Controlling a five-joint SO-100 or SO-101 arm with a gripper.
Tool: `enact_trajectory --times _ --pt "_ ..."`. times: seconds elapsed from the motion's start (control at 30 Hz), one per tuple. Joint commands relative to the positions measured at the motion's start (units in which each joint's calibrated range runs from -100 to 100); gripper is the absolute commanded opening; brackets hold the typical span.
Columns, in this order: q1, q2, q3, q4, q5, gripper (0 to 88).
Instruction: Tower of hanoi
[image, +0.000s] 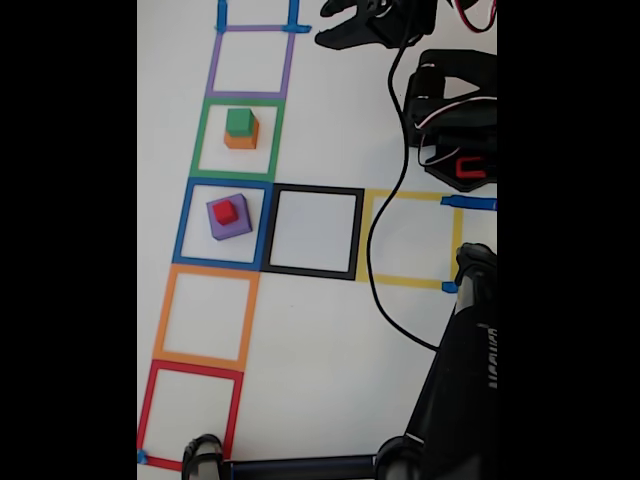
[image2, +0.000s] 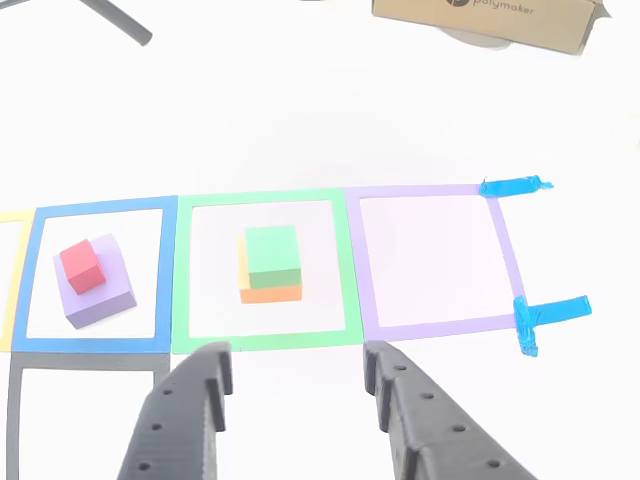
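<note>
Reading left to right in the other view, you have:
Blue square (image2: 100, 208): purple cube (image2: 103, 296) inside, red cube (image2: 82, 267) on top of it, toward its left rear corner.
Green square (image2: 265, 198): orange cube (image2: 271, 291) inside, green cube (image2: 272, 256) stacked on it and covering most of it.
Purple square (image2: 430, 192): blue tape (image2: 514, 186) strips at its right corners.
Gripper (image2: 295, 375): your two dark fingers (image2: 190, 400) stand apart at the bottom edge, just in front of the green square, clamped on nothing.
Box (image2: 485, 22): cardboard, top right; you can read "polymaker" on it.
Fixed view: both stacks (image: 229, 216) sit in adjoining squares, purple and red below, orange and green (image: 240, 128) above; arm (image: 385, 22) at the top.
</note>
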Motion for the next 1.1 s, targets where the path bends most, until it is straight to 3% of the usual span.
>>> enact_trajectory --times 0.0,0.33,0.53,0.73,1.07 --pt "0.4 -0.1 9.1 -9.9 0.0 18.8" --pt "0.0 3.4 35.4 -44.3 0.0 26.3" --pt "0.3 14.9 51.7 -79.5 0.0 26.5" --pt "-1.0 27.7 59.3 -103.0 0.0 26.3" --pt "-1.9 44.4 59.9 -119.7 0.0 26.1"
